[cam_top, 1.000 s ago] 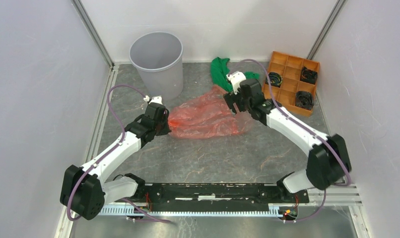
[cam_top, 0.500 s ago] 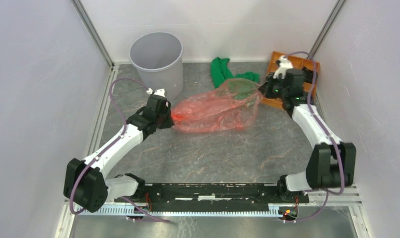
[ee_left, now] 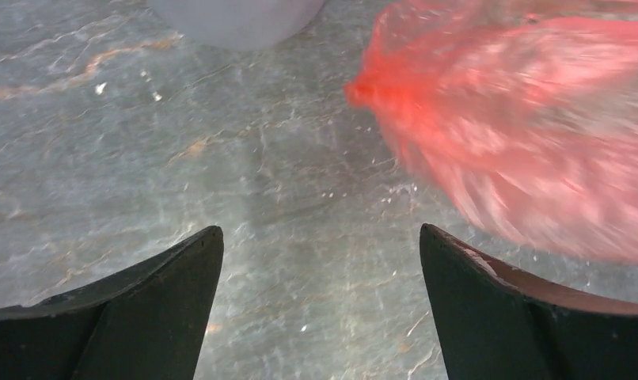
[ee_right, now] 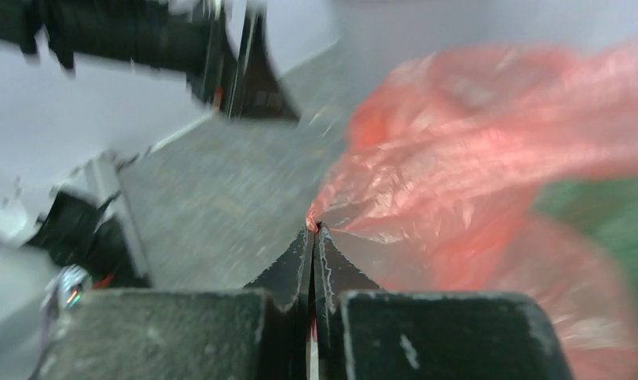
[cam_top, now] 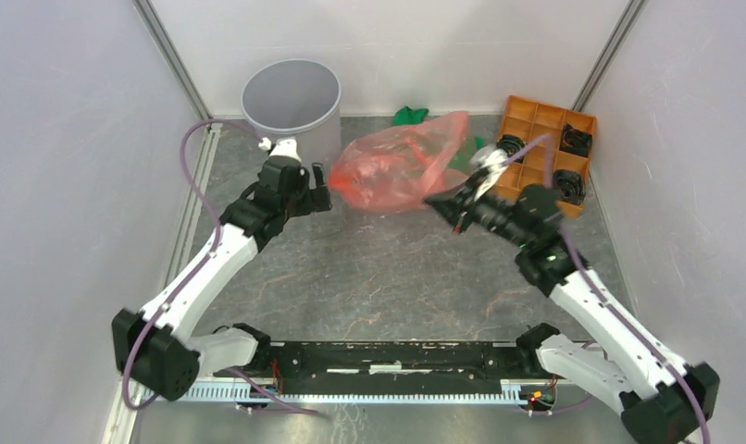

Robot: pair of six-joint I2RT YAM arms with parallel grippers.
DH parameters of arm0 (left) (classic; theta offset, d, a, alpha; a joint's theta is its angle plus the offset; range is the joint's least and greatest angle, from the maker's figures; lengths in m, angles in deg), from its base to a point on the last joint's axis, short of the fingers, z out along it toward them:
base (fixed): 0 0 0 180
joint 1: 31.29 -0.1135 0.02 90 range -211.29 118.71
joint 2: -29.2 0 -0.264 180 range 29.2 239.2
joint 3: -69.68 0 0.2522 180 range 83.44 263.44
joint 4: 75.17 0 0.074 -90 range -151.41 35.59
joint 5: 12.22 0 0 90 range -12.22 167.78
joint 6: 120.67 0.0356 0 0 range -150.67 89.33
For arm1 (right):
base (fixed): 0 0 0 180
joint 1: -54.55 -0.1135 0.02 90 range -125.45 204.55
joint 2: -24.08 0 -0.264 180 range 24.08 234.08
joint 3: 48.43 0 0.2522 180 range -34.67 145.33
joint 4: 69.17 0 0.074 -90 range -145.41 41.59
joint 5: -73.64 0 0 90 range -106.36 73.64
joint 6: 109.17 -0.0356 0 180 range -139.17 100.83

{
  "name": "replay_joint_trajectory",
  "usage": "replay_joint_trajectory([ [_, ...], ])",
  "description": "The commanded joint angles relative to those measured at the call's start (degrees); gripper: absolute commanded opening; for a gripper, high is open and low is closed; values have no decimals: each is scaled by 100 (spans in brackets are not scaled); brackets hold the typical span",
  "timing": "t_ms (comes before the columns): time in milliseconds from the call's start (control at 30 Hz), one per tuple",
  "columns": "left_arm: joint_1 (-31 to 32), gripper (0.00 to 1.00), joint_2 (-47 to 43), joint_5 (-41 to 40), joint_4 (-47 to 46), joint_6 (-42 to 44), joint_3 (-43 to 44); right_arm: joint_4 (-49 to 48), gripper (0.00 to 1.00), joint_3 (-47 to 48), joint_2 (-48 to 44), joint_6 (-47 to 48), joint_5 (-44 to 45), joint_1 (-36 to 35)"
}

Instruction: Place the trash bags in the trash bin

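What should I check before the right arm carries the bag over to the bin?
1. Right gripper grip on the trash bag: ok. The jaws are shut and film is pinched at the tips.
2. Left gripper free of the bag: ok. It is open, with nothing between the fingers.
3. Trash bin upright, mouth unobstructed: ok.
4. Bag inside the bin: not ok. It hangs outside, to the bin's right.
5. Green cloth not caught up with the bag: cannot tell. The bag overlaps it in the top view.
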Motion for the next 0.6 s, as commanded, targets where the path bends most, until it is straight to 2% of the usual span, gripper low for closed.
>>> replay_joint_trajectory([
  [0,-23,100,-1071,-317,341,67,-423,-788,0,-834,343,-309,719,-1061],
  [167,-20,100,-2118,963,315,-268,-966,-1540,1,-889,1412,-526,995,-2071],
  [333,-23,100,-2427,2232,-55,-499,-1149,-1503,16,-368,2423,-454,1081,-3028],
  [400,-18,100,-2357,2517,-168,-555,-1166,-1442,29,-301,2559,-460,1051,-3213],
  [467,-15,100,-2249,2821,-318,-579,-1187,-1377,53,-379,2572,-432,927,-3273],
  [567,-14,100,-2147,3323,-632,-561,-1286,-938,78,-602,2192,-158,1121,-3284],
])
